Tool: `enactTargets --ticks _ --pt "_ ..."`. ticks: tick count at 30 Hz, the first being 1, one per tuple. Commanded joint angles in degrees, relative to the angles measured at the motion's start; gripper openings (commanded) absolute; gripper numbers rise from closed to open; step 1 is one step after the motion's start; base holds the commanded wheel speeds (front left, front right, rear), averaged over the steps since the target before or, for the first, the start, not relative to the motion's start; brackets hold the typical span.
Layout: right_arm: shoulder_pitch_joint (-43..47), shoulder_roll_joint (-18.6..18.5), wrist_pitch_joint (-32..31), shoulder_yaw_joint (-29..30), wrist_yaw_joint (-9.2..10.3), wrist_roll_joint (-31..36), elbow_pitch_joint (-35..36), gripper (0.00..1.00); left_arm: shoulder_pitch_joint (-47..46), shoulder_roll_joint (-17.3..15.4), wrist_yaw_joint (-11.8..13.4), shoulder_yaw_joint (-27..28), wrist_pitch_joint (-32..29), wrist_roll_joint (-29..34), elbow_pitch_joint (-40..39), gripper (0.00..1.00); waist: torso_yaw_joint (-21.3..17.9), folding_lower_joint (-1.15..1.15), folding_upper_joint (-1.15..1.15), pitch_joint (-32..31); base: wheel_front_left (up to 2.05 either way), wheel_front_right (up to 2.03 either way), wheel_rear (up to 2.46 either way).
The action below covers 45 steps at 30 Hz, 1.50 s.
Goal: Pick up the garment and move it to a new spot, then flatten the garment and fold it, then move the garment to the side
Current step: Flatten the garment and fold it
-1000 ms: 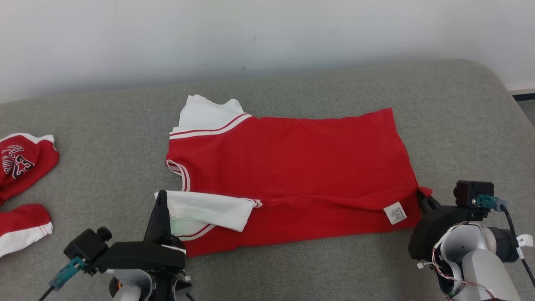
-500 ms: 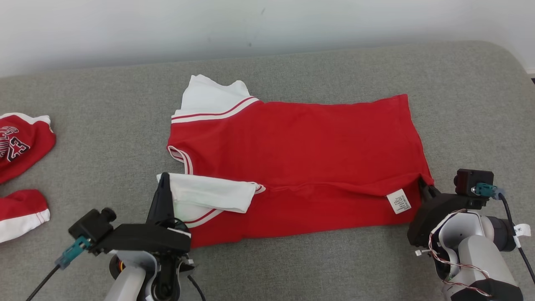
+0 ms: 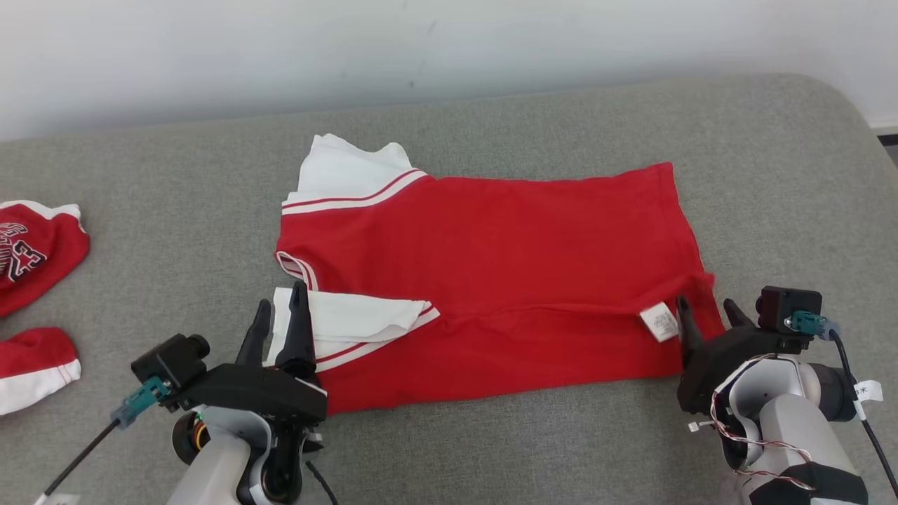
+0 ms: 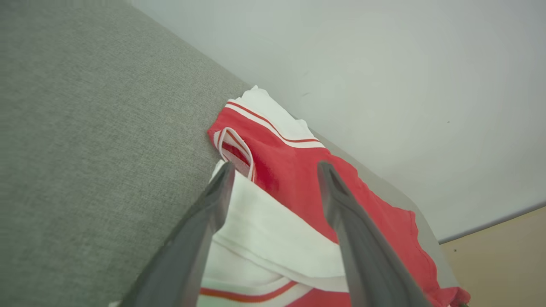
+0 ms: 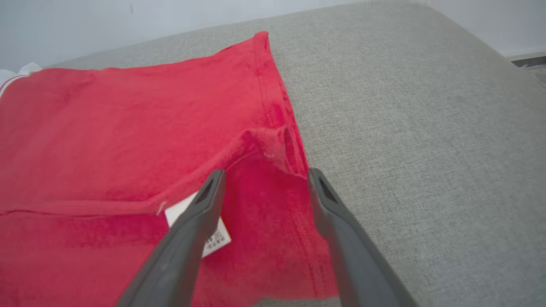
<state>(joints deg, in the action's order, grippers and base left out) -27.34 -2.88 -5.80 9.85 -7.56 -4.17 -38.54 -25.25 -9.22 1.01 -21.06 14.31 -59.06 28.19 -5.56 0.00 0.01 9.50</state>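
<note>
On the grey cushion (image 3: 491, 435), a red shirt (image 3: 505, 259) lay spread out flat, right in the middle. It had white sleeves. One white sleeve (image 3: 365, 319) was turned in on top of the red part. The long edge nearest the robot looked turned over too, because a small white label (image 3: 659, 324) was showing near the bottom corner.

The left fingers (image 3: 298, 322) were apart and held nothing. They pointed at the turned-in sleeve, one finger on each side of it. The right fingers (image 3: 686, 326) were apart too, with nothing in them. They sat at the shirt's bottom corner, just beside the label.

Two other red and white clothes (image 3: 35, 252) lay far off at the left edge of the cushion, well apart from the shirt. A pale wall (image 3: 449, 49) stood behind.

So how much was done? The shirt seemed to be in its spot and smoothed out. The first fold, along the near side, looked made. I think more folds were left to do, because the shirt was long and wide. After that, it had yet to be moved to the side.
</note>
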Motion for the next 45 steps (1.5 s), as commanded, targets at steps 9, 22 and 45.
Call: enactTargets --ticks 9,22,45 --pt "5.16 -0.01 3.33 3.11 0.17 1.88 4.28 1.0 8.29 -2.57 1.75 0.65 0.85 9.03 -3.16 1.0 1.12 0.0 -0.01 -3.8 0.0 0.0 0.0" --pt "8.11 -0.01 -2.4 5.5 0.17 5.05 6.04 1.0 10.83 -4.54 7.27 -5.35 -0.4 19.78 -0.33 1.0 0.55 0.0 -0.01 -4.0 0.0 0.0 0.0" --pt "-0.41 0.32 -12.55 6.45 0.16 7.58 -6.15 0.38 4.58 -3.2 7.03 -10.21 -7.98 21.41 9.88 0.12 1.69 0.0 -0.01 1.17 0.0 0.0 0.0"
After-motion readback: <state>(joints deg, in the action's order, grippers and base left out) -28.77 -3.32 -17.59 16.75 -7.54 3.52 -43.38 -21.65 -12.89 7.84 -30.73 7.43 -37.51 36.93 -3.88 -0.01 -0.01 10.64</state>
